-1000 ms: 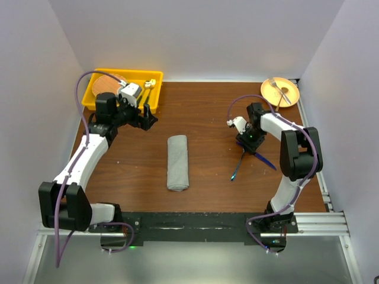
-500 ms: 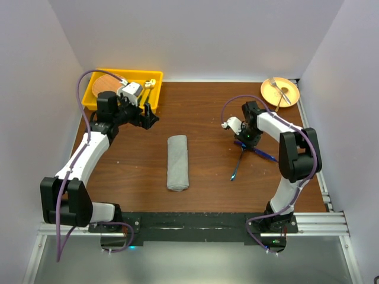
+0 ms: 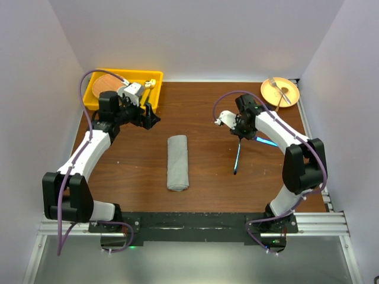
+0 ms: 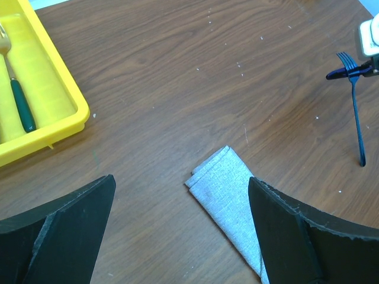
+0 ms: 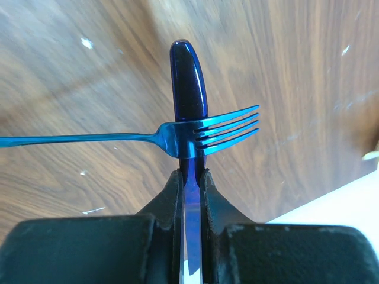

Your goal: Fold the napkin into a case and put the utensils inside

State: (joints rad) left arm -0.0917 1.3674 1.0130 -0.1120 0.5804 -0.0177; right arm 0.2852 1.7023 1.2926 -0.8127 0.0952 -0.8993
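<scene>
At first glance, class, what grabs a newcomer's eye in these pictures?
Right of centre, the right gripper is shut on a blue knife, a blue fork crossing it. The grey napkin lies mid-table, folded into a narrow oblong. A yellow tray sits at the far left corner.

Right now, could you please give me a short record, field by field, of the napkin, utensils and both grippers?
napkin: folded into a narrow oblong, lying flat
utensils: blue fork crossing blue knife, outside the napkin
right gripper: shut on the utensils
left gripper: open, empty, near the yellow tray
</scene>
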